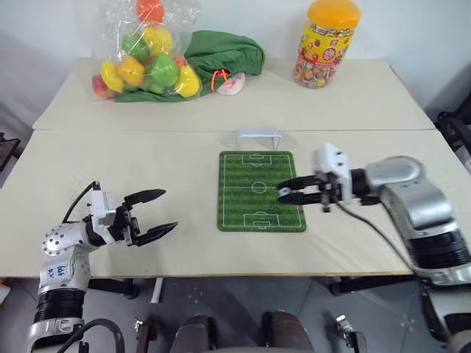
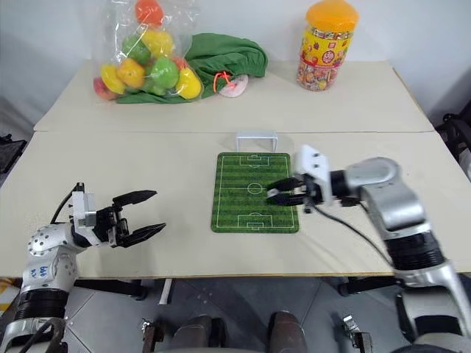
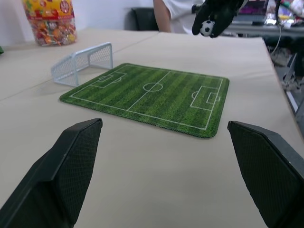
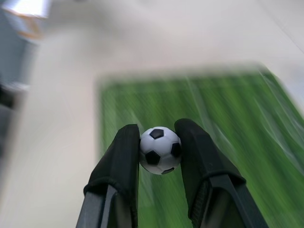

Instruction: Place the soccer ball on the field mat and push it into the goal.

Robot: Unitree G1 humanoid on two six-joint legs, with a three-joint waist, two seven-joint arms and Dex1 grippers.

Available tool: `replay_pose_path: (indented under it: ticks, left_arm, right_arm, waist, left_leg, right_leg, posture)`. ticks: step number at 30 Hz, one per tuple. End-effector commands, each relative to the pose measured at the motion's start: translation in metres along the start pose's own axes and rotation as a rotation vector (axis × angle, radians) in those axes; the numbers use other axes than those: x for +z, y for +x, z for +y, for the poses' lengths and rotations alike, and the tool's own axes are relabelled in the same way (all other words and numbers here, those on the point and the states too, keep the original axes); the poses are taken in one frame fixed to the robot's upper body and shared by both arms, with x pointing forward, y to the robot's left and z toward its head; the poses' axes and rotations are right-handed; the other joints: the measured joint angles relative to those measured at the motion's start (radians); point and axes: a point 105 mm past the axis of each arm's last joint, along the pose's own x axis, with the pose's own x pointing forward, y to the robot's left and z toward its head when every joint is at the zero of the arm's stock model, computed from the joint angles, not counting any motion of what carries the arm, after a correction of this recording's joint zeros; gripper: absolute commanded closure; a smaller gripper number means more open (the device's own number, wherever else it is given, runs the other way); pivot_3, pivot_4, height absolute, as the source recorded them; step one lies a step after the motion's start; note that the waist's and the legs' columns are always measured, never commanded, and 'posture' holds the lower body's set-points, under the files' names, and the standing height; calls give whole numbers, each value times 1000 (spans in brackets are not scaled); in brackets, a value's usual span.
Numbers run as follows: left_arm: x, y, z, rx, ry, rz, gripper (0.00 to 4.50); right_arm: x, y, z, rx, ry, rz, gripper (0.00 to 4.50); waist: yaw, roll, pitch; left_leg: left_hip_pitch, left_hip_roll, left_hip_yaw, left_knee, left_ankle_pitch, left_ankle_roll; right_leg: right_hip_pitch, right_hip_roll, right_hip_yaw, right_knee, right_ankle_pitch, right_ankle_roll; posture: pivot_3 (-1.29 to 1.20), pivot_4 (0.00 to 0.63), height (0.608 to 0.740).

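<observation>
Presently the right gripper pinches the soccer ball between its two black fingertips, jaws narrowed to the ball's width, and hangs over the near right part of the field mat, clear of the surface. Beyond its tips the mat runs off toward the goal, which stands on the table just past the mat's far short edge, its mouth facing the pitch. To the far side of this gripper, across the mat, bare tabletop stretches wide to the left gripper, which hovers near the table's front edge with its jaws spread wide and nothing between them. Behind the goal a seam divides the near table from a farther one, where the clutter sits well apart from both grippers: one clear bag of colourful plastic fruit and vegetables, one green cloth bundle and one orange-lidded candy jar. One soccer ball, one mat, one goal, two grippers.
</observation>
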Motion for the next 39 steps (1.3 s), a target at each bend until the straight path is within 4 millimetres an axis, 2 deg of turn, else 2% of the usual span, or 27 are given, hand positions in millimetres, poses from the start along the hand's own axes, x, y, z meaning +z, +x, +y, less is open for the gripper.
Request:
replay_pose_path:
  ticks: [1,8,13,21,23,26,27,34,39]
  left_arm:
    - [7,-5,1,10,35,-30,0]
    - [7,-10,-3,32,43,-25,0]
    - [11,-13,-4,54,54,-26,0]
    - [10,-16,-7,73,51,-24,0]
    - [10,-15,-7,74,51,-24,0]
    - [11,-13,-5,80,55,-28,0]
    - [11,-13,-4,81,56,-28,0]
    - [12,-12,-2,82,59,-29,0]
    - [13,-11,-1,79,60,-31,0]
  right_arm:
    - [-4,21,4,39,-23,45,3638]
    - [-24,43,-5,68,-28,89,3638]
    - [-34,40,-14,59,-14,102,3638]
    - [-42,37,-14,77,0,115,3638]
    - [-44,38,-14,85,5,118,2868]
    - [-47,38,-13,82,8,125,1996]
    - [-47,38,-13,81,6,126,1996]
    - [-34,30,-12,88,-42,115,1996]
    - [-6,24,-16,56,-117,76,1996]
  waist:
    - [8,-1,1]
    - [-2,-2,1]
    - [-8,-2,2]
    - [-8,-2,2]
    - [-8,-2,2]
    - [-8,-2,2]
    - [-8,-2,2]
    - [-7,-2,2]
    - [-7,-2,2]
  left_leg:
    - [-1,-2,0,0,0,0]
    - [-1,-3,0,1,-1,1]
    - [-1,-3,0,1,-1,1]
    - [-1,-2,0,1,0,1]
    - [-1,-2,0,1,0,1]
    - [-1,-2,0,1,0,1]
    - [-1,-2,0,1,0,1]
    - [-1,-2,0,1,0,1]
    - [-1,-2,0,1,0,1]
  right_leg:
    - [0,-1,0,0,0,0]
    - [0,-1,-1,0,0,1]
    - [0,0,-2,0,0,1]
    - [0,0,-2,0,0,1]
    - [0,0,-2,0,0,1]
    - [0,0,-2,0,0,1]
    - [0,0,-2,0,0,1]
    - [0,-1,-2,0,0,1]
    - [0,0,-2,0,0,1]
  posture:
    - [0,150,740]
    - [0,150,740]
    - [0,150,740]
    - [0,150,740]
    - [0,150,740]
    - [0,150,740]
    - [0,150,740]
    - [0,150,740]
    - [0,150,740]
